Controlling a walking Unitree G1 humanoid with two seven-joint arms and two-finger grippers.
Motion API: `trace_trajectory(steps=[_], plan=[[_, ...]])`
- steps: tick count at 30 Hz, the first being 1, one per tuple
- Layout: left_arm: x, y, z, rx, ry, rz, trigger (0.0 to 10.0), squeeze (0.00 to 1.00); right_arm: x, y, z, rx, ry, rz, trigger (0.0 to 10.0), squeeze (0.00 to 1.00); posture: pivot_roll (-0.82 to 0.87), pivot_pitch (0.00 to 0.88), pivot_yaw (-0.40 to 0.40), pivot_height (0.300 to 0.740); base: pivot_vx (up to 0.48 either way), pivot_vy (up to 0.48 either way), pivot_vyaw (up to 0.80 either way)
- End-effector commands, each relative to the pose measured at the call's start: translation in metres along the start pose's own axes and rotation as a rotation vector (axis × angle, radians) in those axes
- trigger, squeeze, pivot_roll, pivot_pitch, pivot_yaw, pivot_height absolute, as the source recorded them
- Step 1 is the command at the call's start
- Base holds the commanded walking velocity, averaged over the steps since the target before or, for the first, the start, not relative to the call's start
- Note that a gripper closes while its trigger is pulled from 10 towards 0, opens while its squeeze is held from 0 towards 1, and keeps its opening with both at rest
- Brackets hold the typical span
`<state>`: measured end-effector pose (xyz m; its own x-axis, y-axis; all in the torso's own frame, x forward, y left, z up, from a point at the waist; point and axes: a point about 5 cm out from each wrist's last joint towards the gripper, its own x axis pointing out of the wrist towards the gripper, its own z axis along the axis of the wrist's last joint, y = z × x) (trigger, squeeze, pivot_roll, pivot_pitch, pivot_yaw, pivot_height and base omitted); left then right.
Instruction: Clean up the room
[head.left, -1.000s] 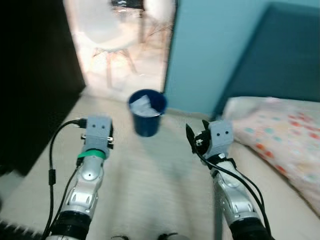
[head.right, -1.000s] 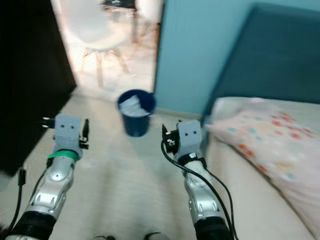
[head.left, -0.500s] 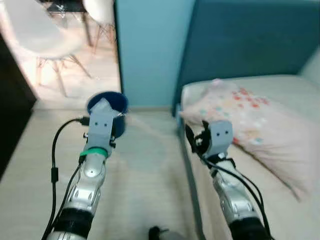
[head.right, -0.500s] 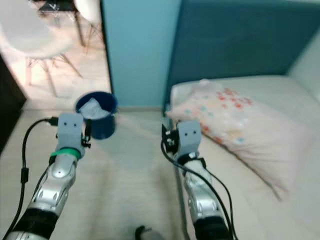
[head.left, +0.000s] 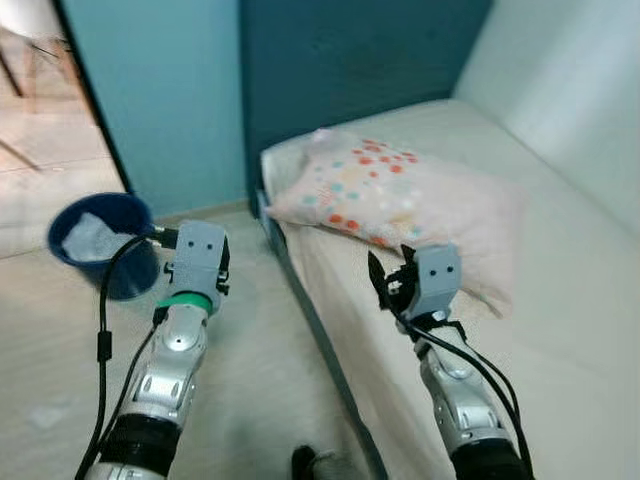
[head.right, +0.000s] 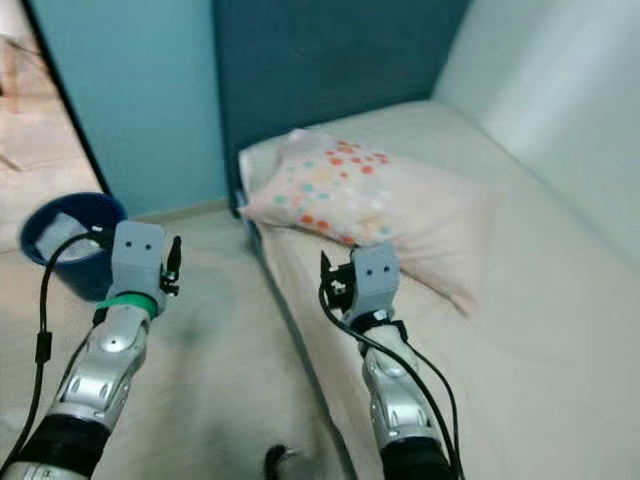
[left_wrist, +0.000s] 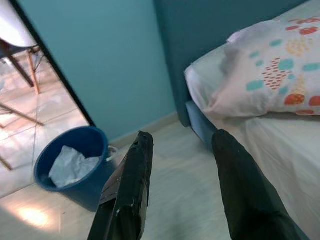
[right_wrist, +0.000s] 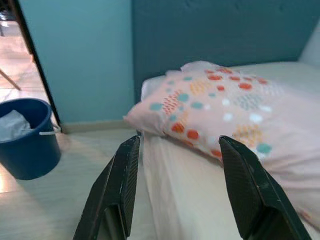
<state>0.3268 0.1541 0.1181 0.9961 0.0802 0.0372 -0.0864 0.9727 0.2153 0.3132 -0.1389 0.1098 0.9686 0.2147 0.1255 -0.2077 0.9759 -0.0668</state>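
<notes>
A blue bucket (head.left: 95, 250) holding crumpled white paper (left_wrist: 67, 165) stands on the floor at the left, by the teal wall. A pillow (head.left: 400, 200) with coloured dots lies at the head of a cream bed (head.left: 560, 330) on the right. My left gripper (left_wrist: 183, 135) is held up over the floor beside the bed, open, with nothing between its fingers. My right gripper (right_wrist: 182, 141) hovers over the bed's near edge, short of the pillow, open and empty too.
A dark blue headboard (head.left: 350, 70) stands behind the pillow, with a teal wall (head.left: 160, 90) to its left and a white wall (head.left: 570, 80) along the bed's far side. A doorway (head.left: 30, 120) opens at the far left. Pale floor (head.left: 250, 380) runs between bucket and bed.
The camera has swung to the right: the doorway and bucket slid to the left edge and the bed with its pillow came into full view. Both arms keep the same raised pose.
</notes>
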Motion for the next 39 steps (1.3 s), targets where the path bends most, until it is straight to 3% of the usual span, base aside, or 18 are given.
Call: trace_trajectory(steps=[1,16,18,22,24,25,26,30,32,35,36,38,39], plan=[[-0.002,-0.001,-0.004,-0.003,0.021,-0.005,10.0,0.00,-0.003,-0.001,-0.005,0.010,0.020,-0.009,10.0,0.00,-0.05,0.051,0.031,0.740,0.000,0.000,-0.80],[-0.002,-0.006,0.006,-0.003,-0.038,-0.074,10.0,0.00,0.002,0.004,0.001,0.015,-0.003,0.013,10.0,0.00,-0.05,0.050,0.035,0.740,0.000,0.000,-0.80],[0.002,0.000,0.018,0.055,-0.128,-0.070,10.0,0.00,0.008,0.010,0.007,0.021,-0.030,0.048,10.0,0.00,-0.05,0.050,0.038,0.740,0.000,0.000,-0.80],[0.004,0.002,0.023,0.077,-0.161,-0.065,10.0,0.00,0.010,0.013,0.009,0.025,-0.042,0.060,10.0,0.00,-0.05,0.050,0.038,0.740,0.000,0.000,-0.80],[0.009,0.009,0.038,0.118,-0.233,-0.045,10.0,0.00,0.015,0.019,0.016,0.038,-0.075,0.082,10.0,0.00,-0.05,0.049,0.042,0.740,0.000,0.000,-0.80],[0.015,0.014,0.056,0.135,-0.298,-0.024,10.0,0.00,0.019,0.022,0.023,0.052,-0.109,0.091,10.0,0.00,-0.05,0.048,0.045,0.740,0.000,0.000,-0.80],[0.015,0.014,0.056,0.135,-0.298,-0.024,10.0,0.00,0.019,0.022,0.023,0.052,-0.109,0.091,10.0,0.00,-0.05,0.048,0.045,0.740,0.000,0.000,-0.80],[0.025,0.027,0.074,0.053,-0.312,0.029,10.0,0.00,0.021,0.022,0.031,0.070,-0.146,0.079,10.0,0.00,-0.05,0.049,0.054,0.740,0.000,0.000,-0.80],[0.025,0.027,0.074,0.053,-0.312,0.029,10.0,0.00,0.021,0.022,0.031,0.070,-0.146,0.079,10.0,0.00,-0.05,0.049,0.054,0.740,0.000,0.000,-0.80],[0.037,0.044,0.094,-0.093,-0.308,0.053,10.0,0.00,0.021,0.011,0.054,0.104,-0.252,0.027,10.0,0.00,-0.05,0.050,0.054,0.740,0.000,0.000,-0.80],[0.039,0.044,0.098,-0.132,-0.303,0.017,10.0,0.00,0.022,0.007,0.065,0.104,-0.300,0.010,10.0,0.00,-0.05,0.050,0.054,0.740,0.000,0.000,-0.80],[0.037,0.031,0.086,-0.159,-0.232,-0.150,10.0,0.00,0.022,-0.005,0.089,0.066,-0.396,-0.040,10.0,0.00,-0.06,0.051,0.057,0.740,0.000,0.000,-0.64],[0.037,0.031,0.086,-0.159,-0.232,-0.150,10.0,0.00,0.022,-0.005,0.089,0.066,-0.396,-0.040,10.0,0.00,-0.06,0.051,0.057,0.740,0.000,0.000,-0.64]])
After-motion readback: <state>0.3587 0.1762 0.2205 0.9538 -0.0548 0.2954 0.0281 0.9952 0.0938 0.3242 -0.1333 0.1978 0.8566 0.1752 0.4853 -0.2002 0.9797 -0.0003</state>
